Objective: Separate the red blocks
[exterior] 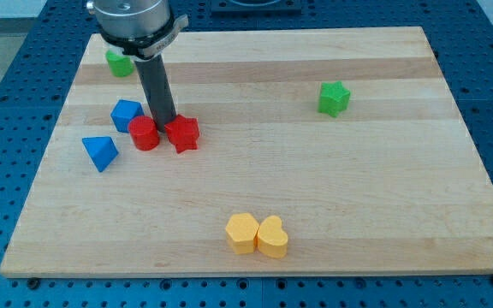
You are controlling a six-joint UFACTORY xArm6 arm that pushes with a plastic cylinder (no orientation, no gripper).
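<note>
— Red blocks first: where do they sit?

— Going near to far: two yellow blocks (257,234) touch at the view's bottom of the worktop (383,214). Further up on the view's left, past the blue triangular block (99,152), the red cylinder (145,134) and red star block (182,134) stand just beside each other, a narrow gap between.

— And you?

— My tip (164,122) sits at that gap, just behind the pair; I have no hand, only a rod gripping nothing. A second blue block (126,114) is beside the cylinder; green ones (120,62) (334,97) lie farther off.

— Progress?

— Barely begun, I judge; the spreading is left.
</note>
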